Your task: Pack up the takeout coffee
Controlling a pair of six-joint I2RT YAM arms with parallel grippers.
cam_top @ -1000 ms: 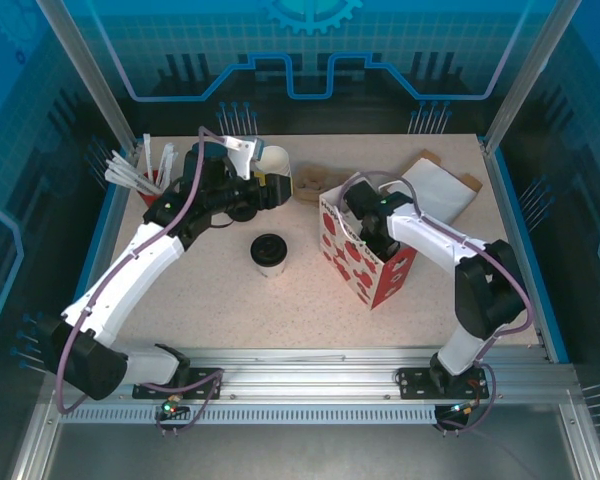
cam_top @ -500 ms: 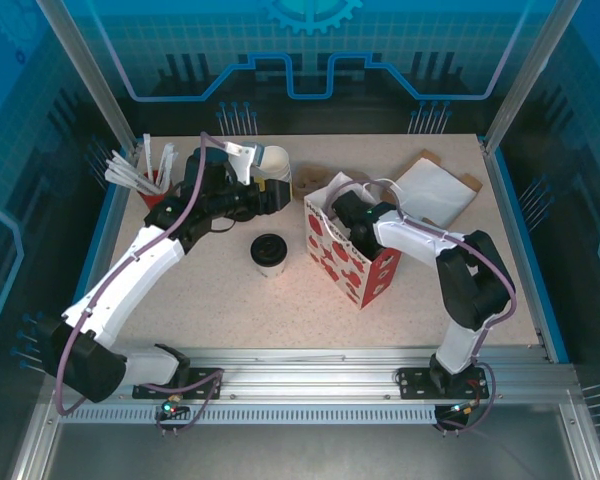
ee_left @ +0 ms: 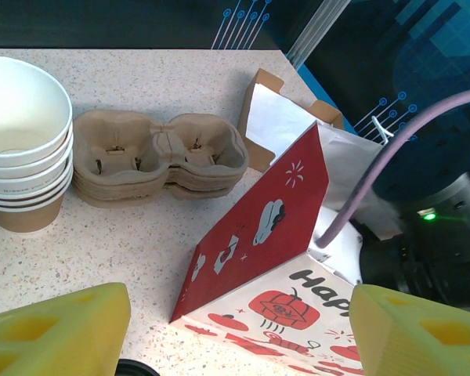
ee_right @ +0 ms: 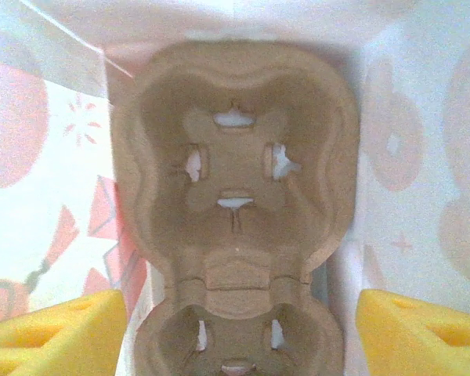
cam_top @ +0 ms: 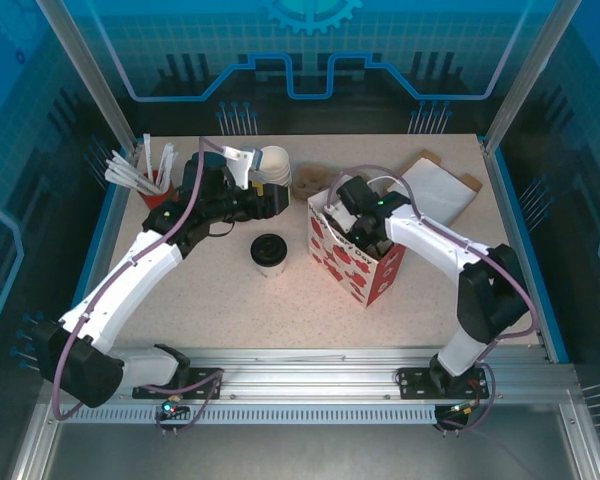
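One takeout coffee (cam_top: pixel 270 252) stands mid-bench, apart from both hands. One red-and-white paper bag (cam_top: pixel 355 262) stands beside it, toward the right edge. The right hand (ee_right: pixel 239 329) is inside the bag, fingers wide apart, above one pulp carrier (ee_right: pixel 235 196). The left hand (cam_top: pixel 272 193), also spread and empty, sits by one cup stack (ee_left: pixel 23 149) near the far edge. The bench (cam_top: pixel 230 310) is speckled beige and the walls around it glow blue.

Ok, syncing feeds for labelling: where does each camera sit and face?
Top external: above and behind, looking down on the table; left arm, right arm show.
Left wrist: on the left arm, facing the red bag and carrier stack; yellow fingertips show.
Right wrist: looking down into the bag at a carrier; fingertips show.
Shared: top and left wrist see the bag.
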